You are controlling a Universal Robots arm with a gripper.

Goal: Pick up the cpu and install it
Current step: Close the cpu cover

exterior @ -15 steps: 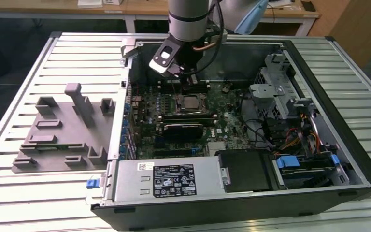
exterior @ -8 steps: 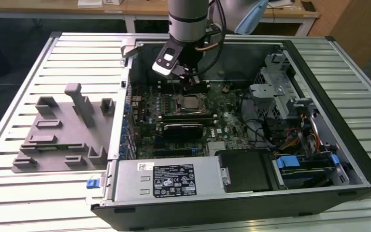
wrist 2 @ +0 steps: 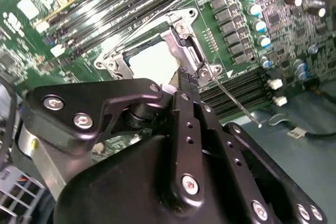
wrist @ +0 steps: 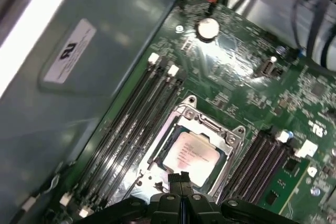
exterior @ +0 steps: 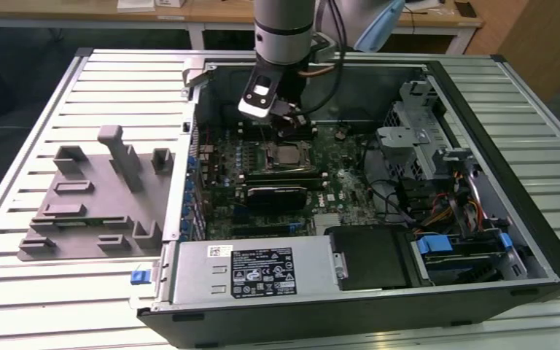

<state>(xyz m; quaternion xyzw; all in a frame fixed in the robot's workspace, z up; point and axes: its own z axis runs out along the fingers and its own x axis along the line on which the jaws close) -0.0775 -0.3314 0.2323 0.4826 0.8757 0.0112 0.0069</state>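
**Op A:** Where's the cpu rn?

**Op B:** I see the cpu [wrist: 195, 153] lying flat inside the socket frame [wrist: 231, 136] on the mobo [wrist: 247, 85], w/ the memory slots [wrist: 131, 124] running alongside. In the exterior view it [exterior: 288, 153] sits approx. mid-board in the open case [exterior: 475, 138].

**Op A:** Looks?

**Op B:** Sq., flat, pale silver top w/ faint print, thin darker rim. In the second wrist view glare washes it [wrist 2: 152, 61] near white.

**Op A:** Gripper?

**Op B:** Gripper [wrist: 180, 176] has its fingers pressed together, nothing btw them, tips right at the cpu's edge. Can't tell if they touch it. In the exterior view the gripper [exterior: 294, 133] is at 12 o'clock from the cpu, close. Grey tray [exterior: 95, 197] is at 9 o'clock, outside the case, and the PSU [exterior: 251, 270] is at 6.
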